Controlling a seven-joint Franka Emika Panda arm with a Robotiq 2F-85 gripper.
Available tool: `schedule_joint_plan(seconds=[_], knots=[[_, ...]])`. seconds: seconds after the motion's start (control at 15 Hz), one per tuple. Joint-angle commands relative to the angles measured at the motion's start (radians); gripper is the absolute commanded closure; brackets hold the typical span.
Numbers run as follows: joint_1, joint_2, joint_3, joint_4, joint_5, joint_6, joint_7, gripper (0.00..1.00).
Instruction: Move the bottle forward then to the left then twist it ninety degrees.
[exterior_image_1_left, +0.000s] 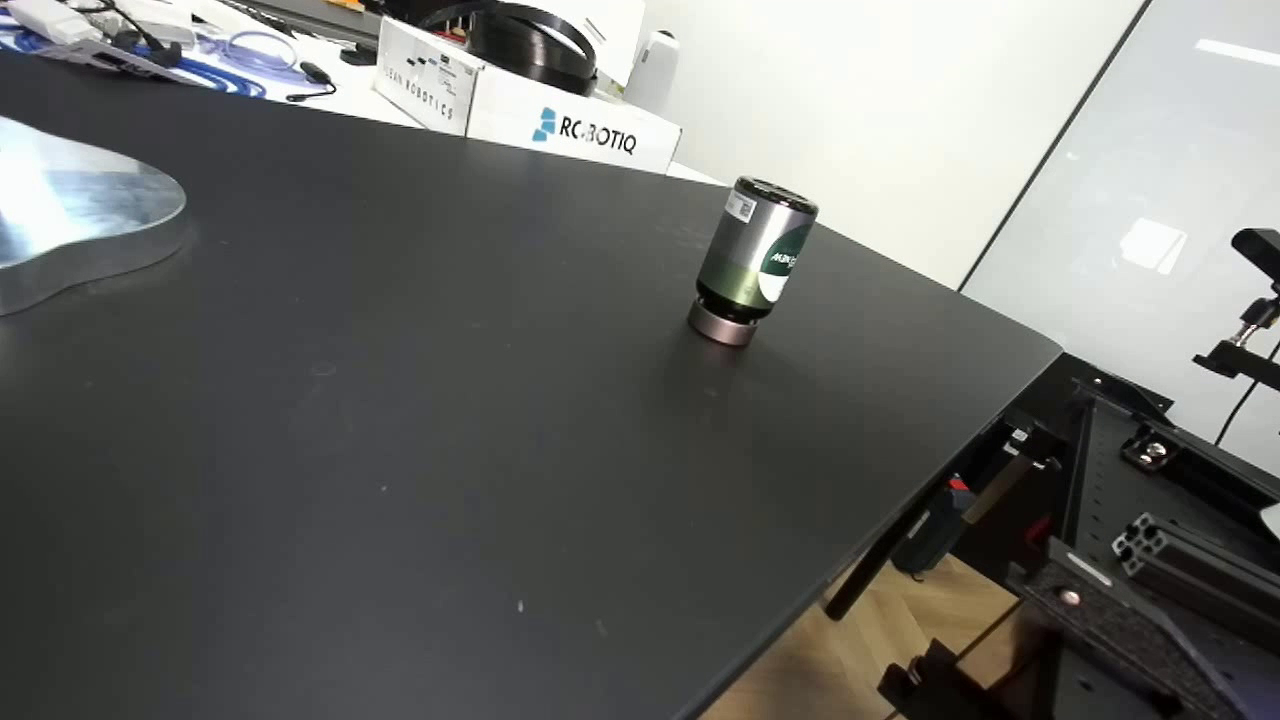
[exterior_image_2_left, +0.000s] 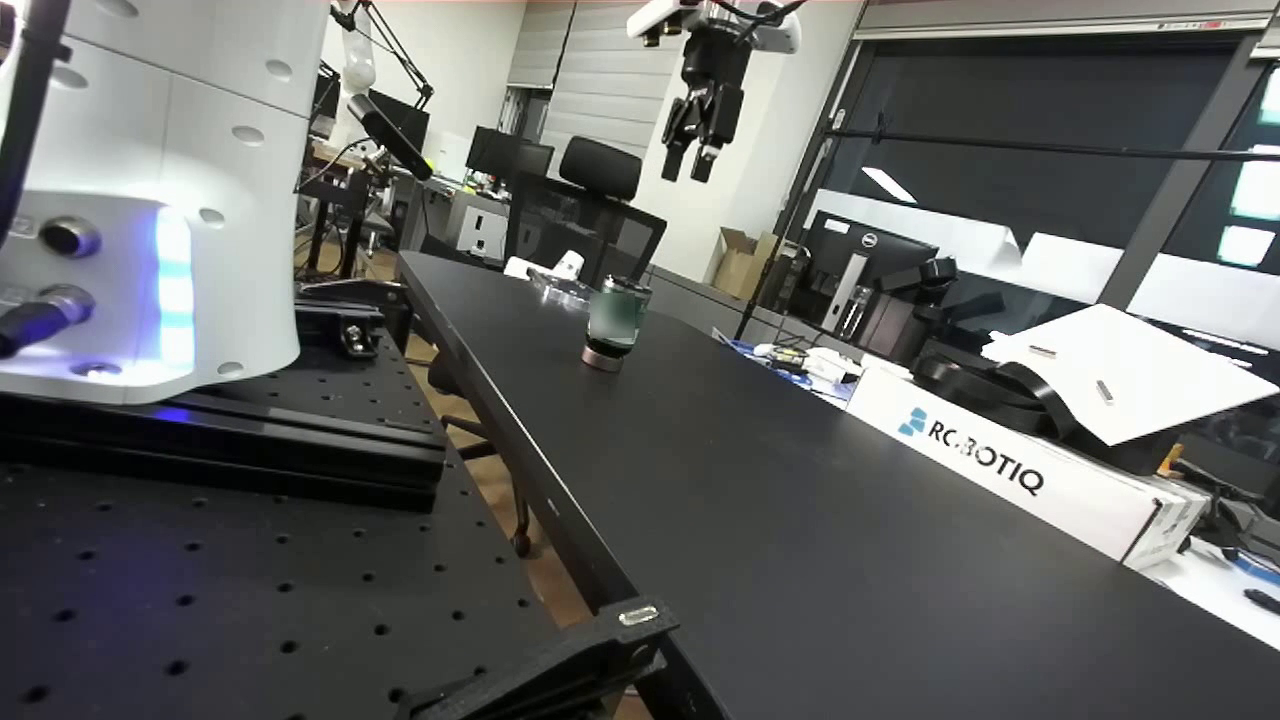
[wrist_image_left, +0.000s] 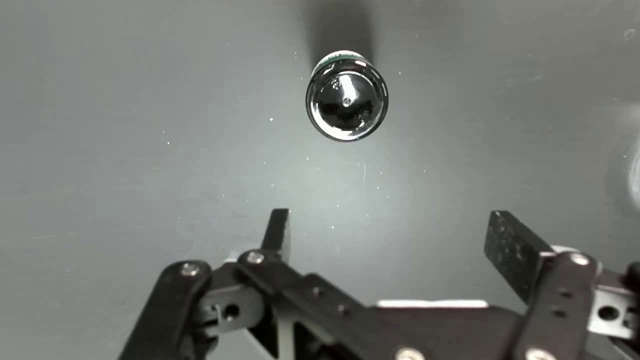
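Note:
The bottle (exterior_image_1_left: 755, 250) stands upside down on the black table (exterior_image_1_left: 400, 400), its pinkish-grey cap at the bottom and a dark glossy base on top. Green and silver show on its body, with a small white sticker near the upper end. An exterior view has the bottle (exterior_image_2_left: 614, 320) near the table's long edge, its middle blurred. High above the table, my gripper (exterior_image_2_left: 687, 174) points downward, apart from the bottle. In the wrist view the round base of the bottle (wrist_image_left: 347, 102) lies beyond the fingertips. There my gripper (wrist_image_left: 390, 220) is open, nothing between its pads (wrist_image_left: 515, 252).
A white Robotiq box (exterior_image_2_left: 985, 465) stands along the table's far side with black items on it. A shiny metal piece (exterior_image_1_left: 90, 205) lies on the table. Behind the bottle sits a clear object (exterior_image_2_left: 560, 287). The white robot base (exterior_image_2_left: 190, 130) is beside the table edge (exterior_image_2_left: 560, 490).

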Motion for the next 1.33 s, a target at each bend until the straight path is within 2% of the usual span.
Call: schedule_joint_plan(seconds=[0.0,0.47,0.87,1.27], knots=[[-0.025,-0.005,0.01,0.001,0.02,0.0,-0.015,0.0],[-0.034,0.088,0.011,-0.05,0.01,0.092,0.034,0.0],[-0.028,0.142,0.003,-0.136,-0.033,0.283,0.271,0.0],[-0.016,0.195,-0.013,-0.183,-0.104,0.355,0.491,0.0]])
